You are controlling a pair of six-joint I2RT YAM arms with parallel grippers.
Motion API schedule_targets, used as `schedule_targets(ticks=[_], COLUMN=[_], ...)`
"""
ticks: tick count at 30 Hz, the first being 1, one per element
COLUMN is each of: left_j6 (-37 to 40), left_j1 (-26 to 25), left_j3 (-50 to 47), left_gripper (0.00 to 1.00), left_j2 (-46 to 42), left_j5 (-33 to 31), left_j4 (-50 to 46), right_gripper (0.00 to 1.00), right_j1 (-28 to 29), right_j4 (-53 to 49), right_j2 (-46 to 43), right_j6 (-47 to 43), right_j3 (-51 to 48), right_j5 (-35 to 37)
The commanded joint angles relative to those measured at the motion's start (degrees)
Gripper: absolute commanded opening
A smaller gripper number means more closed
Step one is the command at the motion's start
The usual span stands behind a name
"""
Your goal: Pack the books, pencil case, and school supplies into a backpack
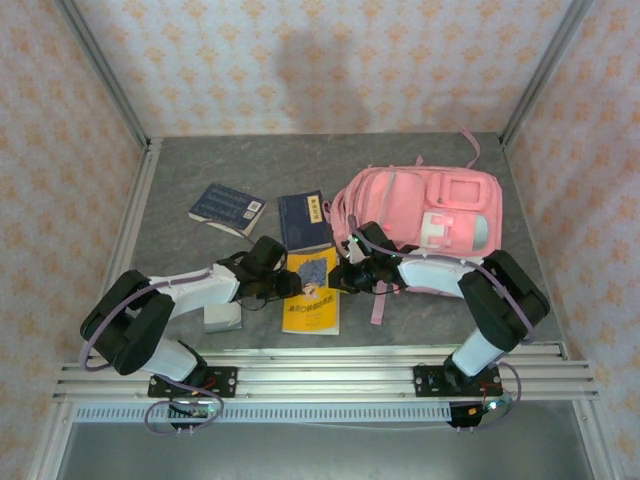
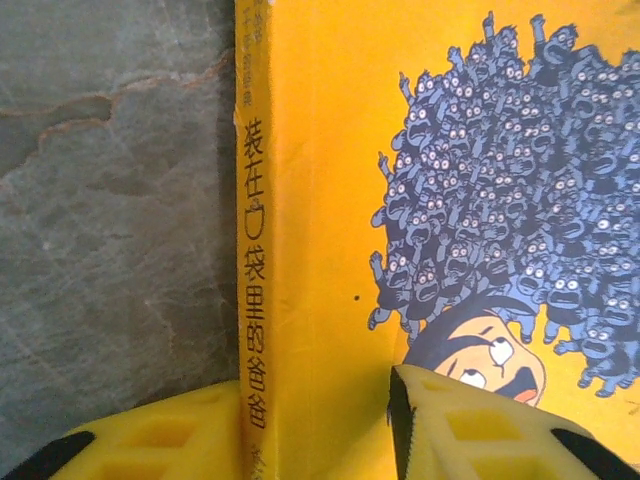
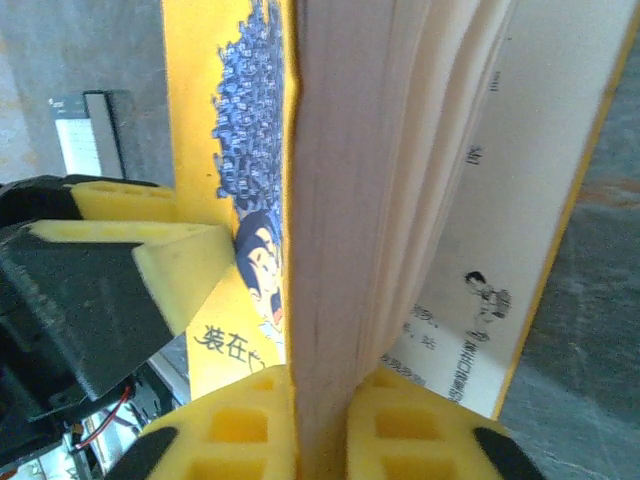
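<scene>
Claws at yellow book (image 1: 312,310): left claw (image 2: 320,400) open at spine, right claw (image 3: 320,385) clamped on pages; backpack (image 1: 430,200) alongside.

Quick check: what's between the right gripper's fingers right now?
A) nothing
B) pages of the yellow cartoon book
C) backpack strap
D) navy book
B: in the right wrist view, the right gripper has one yellow pad on each side of the page block of the yellow cartoon book.

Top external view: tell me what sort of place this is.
Probably a robot test booth: a grey tabletop boxed in by wallpapered panels on aluminium posts, a left arm and right arm bolted to a metal rail, and a pink backpack laid out with books.
</scene>
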Motion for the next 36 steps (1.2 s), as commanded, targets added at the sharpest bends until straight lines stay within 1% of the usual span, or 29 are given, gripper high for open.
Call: schedule_targets(ticks=[1, 2, 5, 7, 10, 12, 14, 18, 21, 24, 26, 28, 30, 31, 33, 34, 35, 36], left_j6=[1.0, 0.8, -0.1, -0.9, -2.7, -4.4, -6.8, -12.5, -14.6, -16.3, -16.5, -16.2, -15.7, -15.4, -15.1, -15.0, -15.0, -15.2], left_j1=[0.0, 0.4, 1.4, 1.9, 2.5, 2.8, 2.9, 2.9, 2.9, 2.8, 2.9, 2.9, 2.9, 2.9, 2.9, 2.9, 2.9, 2.9], left_j3=[0.1, 0.0, -0.5, -0.8, -1.1, -1.9, -3.1, -5.8, -6.6, -7.5, -7.7, -7.9, -7.8, -7.7, -7.7, -7.7, -7.7, -7.8], left_gripper=[0.49, 0.53, 0.65, 0.71, 0.78, 0.82, 0.83, 0.84, 0.78, 0.64, 0.48, 0.35, 0.23, 0.16, 0.05, 0.0, 0.0, 0.0], left_j2=[-3.3, -4.7, -8.5, -10.3, -11.1, -10.7, -10.2, -8.4, -7.5, -8.2, -9.9, -11.8, -13.7, -14.5, -16.1, -16.9, -17.8, -18.6], left_j5=[-1.9, -2.4, -2.7, -2.4, -0.9, 2.1, 5.6, 13.0, 15.9, 17.5, 17.2, 16.4, 15.5, 14.9, 14.0, 13.5, 13.0, 12.8], left_j4=[-3.6, -4.5, -6.6, -6.8, -6.4, -3.8, 0.3, 11.1, 15.8, 19.1, 19.1, 18.0, 16.8, 15.9, 14.8, 14.3, 13.9, 13.8], right_gripper=[0.02, 0.0, 0.0, 0.0, 0.0, 0.0, 0.0, 0.0, 0.0, 0.0, 0.0, 0.03, 0.1, 0.14, 0.25, 0.34, 0.44, 0.51], right_j1=[0.7, 0.2, -1.7, -2.9, -5.1, -6.6, -7.5, -8.1, -8.4, -8.4, -8.4, -8.4, -8.4, -8.4, -8.4, -8.4, -8.4, -8.4], right_j4=[-2.7, -2.4, 1.2, 6.4, 18.6, 28.3, 35.5, 44.7, 49.0, 51.9, 49.9, 42.9, 31.3, 25.1, 16.9, 12.1, 7.1, 4.1], right_j2=[-0.9, -1.5, -3.7, -4.7, -5.0, -4.7, -4.1, -2.5, -0.9, 0.7, 1.1, 0.4, -1.7, -3.1, -5.9, -7.6, -9.3, -10.8], right_j6=[-2.9, -2.6, -0.2, 2.5, 9.9, 15.8, 20.1, 25.2, 27.6, 29.1, 27.6, 23.1, 16.3, 12.7, 8.2, 5.8, 3.5, 2.1], right_j3=[1.6, 1.2, -0.6, -2.4, -5.9, -8.6, -10.6, -12.8, -13.7, -14.2, -13.9, -13.0, -11.3, -10.3, -8.9, -8.0, -7.1, -6.6], right_j5=[0.6, 0.6, -2.8, -7.1, -14.4, -17.5, -19.3, -21.3, -21.4, -21.6, -21.0, -19.1, -15.5, -12.7, -8.3, -4.8, -1.0, 2.3])
